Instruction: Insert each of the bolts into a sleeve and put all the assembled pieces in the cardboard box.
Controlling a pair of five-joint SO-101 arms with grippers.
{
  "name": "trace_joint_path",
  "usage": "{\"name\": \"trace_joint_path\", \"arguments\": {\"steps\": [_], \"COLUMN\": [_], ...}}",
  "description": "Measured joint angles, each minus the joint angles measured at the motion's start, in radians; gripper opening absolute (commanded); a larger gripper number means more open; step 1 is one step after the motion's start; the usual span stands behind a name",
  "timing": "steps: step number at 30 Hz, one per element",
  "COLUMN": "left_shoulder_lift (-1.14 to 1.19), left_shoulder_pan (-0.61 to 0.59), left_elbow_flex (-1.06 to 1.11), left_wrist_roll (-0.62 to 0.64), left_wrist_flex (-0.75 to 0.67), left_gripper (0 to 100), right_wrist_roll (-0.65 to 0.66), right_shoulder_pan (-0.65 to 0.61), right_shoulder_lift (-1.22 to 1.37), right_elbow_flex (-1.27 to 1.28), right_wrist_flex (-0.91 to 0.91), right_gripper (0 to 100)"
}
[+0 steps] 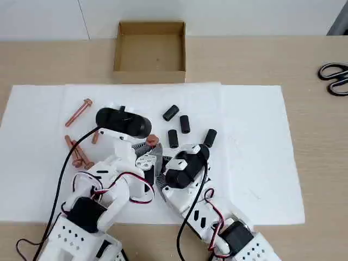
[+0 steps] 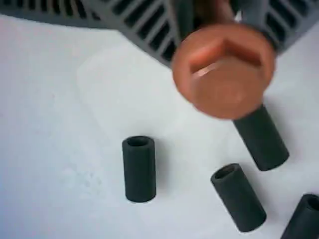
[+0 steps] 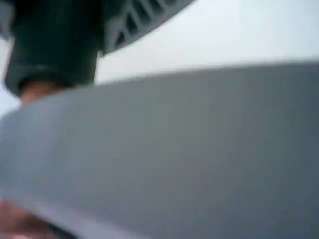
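High: we see box [image 1: 149, 51] beyond white sheet [image 1: 255, 136]. Four loose sleeves [image 1: 185, 124] on sheet, spare bolts [image 1: 79, 112] left of them. Left gripper [image 1: 148, 149] and right gripper [image 1: 162, 169] close together mid-sheet.
Left wrist: left gripper clamped on bolt [image 2: 224, 69], head toward camera.
Right wrist: dark sleeve [image 3: 50, 45], copper at its end. Right gripper's hold, a black sleeve.

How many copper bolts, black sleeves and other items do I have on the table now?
Copper hex-head bolt: 5, one in the left gripper
Black cylindrical sleeve: 5, one in the right gripper
Open cardboard box: 1
Black-handled scissors: 1
Total: 12
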Motion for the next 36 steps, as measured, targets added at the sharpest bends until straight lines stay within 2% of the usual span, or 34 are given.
{"name": "trace_joint_path", "arguments": {"steps": [19,25,30,36], "left_shoulder_lift": [0.000,0.000,-0.002,-0.002], "left_shoulder_pan": [0.002,-0.003,-0.014,-0.014], "left_elbow_flex": [-0.006,-0.002,-0.048,-0.060], "left_wrist_roll": [0.000,0.000,-0.003,-0.006], "left_wrist_flex": [0.061,0.081,0.153,0.173], "left_gripper": [1,15,15,15], "right_wrist_roll": [0.002,0.002,0.003,0.003], "right_shoulder_pan": [-0.003,-0.003,0.000,0.000], "right_shoulder_lift": [0.000,0.002,0.002,0.002], "right_elbow_flex": [0.003,0.003,0.003,0.003], "right_wrist_flex": [0.000,0.002,0.002,0.002], "right_gripper": [0.4,0.4,0.4,0.4]}}
